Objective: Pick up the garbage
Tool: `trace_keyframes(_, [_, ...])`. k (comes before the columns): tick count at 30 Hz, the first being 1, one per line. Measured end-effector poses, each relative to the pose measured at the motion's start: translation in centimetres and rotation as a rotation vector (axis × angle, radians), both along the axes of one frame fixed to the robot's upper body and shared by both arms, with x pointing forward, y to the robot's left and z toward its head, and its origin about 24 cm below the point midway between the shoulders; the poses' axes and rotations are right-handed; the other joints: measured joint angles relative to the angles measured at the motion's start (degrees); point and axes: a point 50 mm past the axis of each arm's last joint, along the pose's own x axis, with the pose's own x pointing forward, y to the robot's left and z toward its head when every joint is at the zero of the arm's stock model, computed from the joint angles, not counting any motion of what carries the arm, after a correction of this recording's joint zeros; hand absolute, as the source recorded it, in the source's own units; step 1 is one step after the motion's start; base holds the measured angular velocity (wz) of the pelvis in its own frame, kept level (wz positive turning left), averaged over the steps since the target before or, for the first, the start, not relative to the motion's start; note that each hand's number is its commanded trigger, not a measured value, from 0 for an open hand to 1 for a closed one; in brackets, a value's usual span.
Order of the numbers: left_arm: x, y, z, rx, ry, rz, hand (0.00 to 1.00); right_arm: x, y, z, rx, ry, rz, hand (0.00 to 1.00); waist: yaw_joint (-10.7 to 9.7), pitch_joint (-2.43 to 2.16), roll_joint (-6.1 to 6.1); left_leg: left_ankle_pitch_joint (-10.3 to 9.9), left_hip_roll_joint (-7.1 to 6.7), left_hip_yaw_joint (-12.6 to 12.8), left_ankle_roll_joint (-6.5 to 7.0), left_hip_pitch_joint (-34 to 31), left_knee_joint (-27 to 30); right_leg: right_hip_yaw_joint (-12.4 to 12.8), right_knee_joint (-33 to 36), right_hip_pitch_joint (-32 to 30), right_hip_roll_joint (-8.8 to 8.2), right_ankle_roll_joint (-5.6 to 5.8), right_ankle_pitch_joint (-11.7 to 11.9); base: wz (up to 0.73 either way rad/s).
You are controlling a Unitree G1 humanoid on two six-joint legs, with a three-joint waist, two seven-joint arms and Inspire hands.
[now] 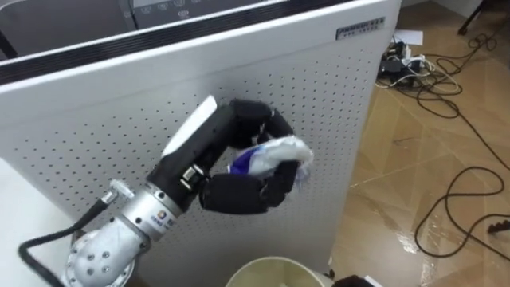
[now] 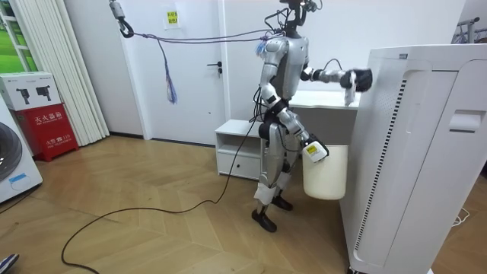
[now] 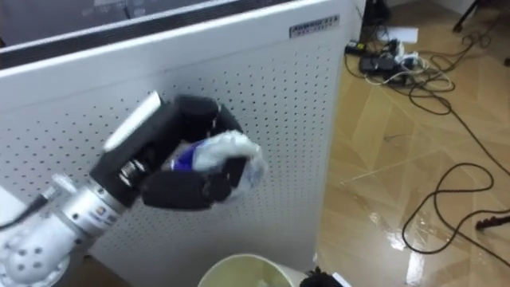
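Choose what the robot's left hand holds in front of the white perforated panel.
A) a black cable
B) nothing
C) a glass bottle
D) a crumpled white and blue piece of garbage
D: the left hand has its fingers curled round a crumpled white and blue piece of garbage, raised before the perforated panel and above the white bin.

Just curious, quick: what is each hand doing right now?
Left hand: closed on crumpled white garbage.
Right hand: holding the white bin.
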Motion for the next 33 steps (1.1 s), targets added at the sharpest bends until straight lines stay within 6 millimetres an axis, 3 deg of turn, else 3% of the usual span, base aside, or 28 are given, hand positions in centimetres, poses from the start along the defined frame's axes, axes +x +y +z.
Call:
trace_keyframes(7, [-0.1, 0.6, -7.2, 0.098, 0.272, 0.062, 1.0, 2.0, 0.9, 0.4, 0.005, -0.038, 0.02, 1.0, -0.5, 0.93, -1.47, 0.7, -0.2, -0.4, 0.0, -5.0, 0.2, -0.4, 1.7, -5.7, -0.35, -0.03, 0.0, 0.01])
trace_keyframes(9, [-0.7, 0.6, -9.4, 0.122, 0.352, 0.076, 1.0, 1.9, 1.2, 0.2, 0.018, -0.033, 0.016, 1.0, -0.5, 1.16, -2.56, 0.8, -0.16, -0.4, -0.02, -6.0, 0.2, -1.3, 1.7, -6.6, -0.36, -0.04, 0.0, 0.07])
trace_keyframes(15, [-1.2, 0.4, -11.8, 0.125, 0.453, 0.096, 1.0, 2.8, 1.7, 0.5, 0.013, -0.041, 0.045, 1.0, -0.4, 1.07, -4.82, 0.9, -0.13, -0.5, -0.03, -10.1, 1.0, -1.4, 2.6, -10.8, -0.5, -0.11, 0.0, -0.02])
trace_keyframes(23, [-2.1, 0.0, -14.2, 0.134, 0.563, 0.087, 1.0, 3.0, 2.4, 0.7, 0.041, -0.045, 0.067, 1.0, -0.4, 1.04, -5.02, 0.9, -0.11, -0.5, -0.04, -10.7, 1.0, -1.5, 2.6, -11.4, -0.47, -0.13, 0.0, 0.0])
trace_keyframes(24, [-2.4, 0.0, -14.6, 0.14, 0.583, 0.082, 0.89, 3.0, 2.5, 0.6, 0.045, -0.045, 0.069, 1.0, -0.4, 1.04, -5.03, 0.9, -0.11, -0.5, -0.04, -10.7, 1.0, -1.6, 2.6, -11.4, -0.47, -0.13, 0.0, 0.0])
trace_keyframes(26, [-2.6, -0.1, -15.0, 0.148, 0.603, 0.069, 0.12, 3.0, 2.6, 0.6, 0.052, -0.044, 0.076, 1.0, -0.4, 1.09, -5.1, 0.9, -0.12, -0.6, -0.04, -10.7, 1.0, -1.6, 2.6, -11.4, -0.48, -0.13, 0.0, 0.0])
trace_keyframes(27, [-2.7, -0.1, -15.1, 0.151, 0.609, 0.063, 0.0, 3.0, 2.6, 0.5, 0.053, -0.041, 0.077, 1.0, -0.4, 1.08, -5.14, 0.9, -0.12, -0.5, -0.04, -10.7, 1.0, -1.7, 2.6, -11.4, -0.5, -0.13, 0.0, 0.0])
trace_keyframes(33, [-2.9, -0.2, -15.3, 0.153, 0.624, 0.044, 0.0, 2.7, 2.6, 0.0, 0.053, -0.016, 0.07, 1.0, -0.5, 1.08, -5.16, 0.9, -0.13, -0.7, -0.03, -10.8, 1.4, -2.3, 2.5, -11.1, -0.53, -0.26, 0.1, 0.01])
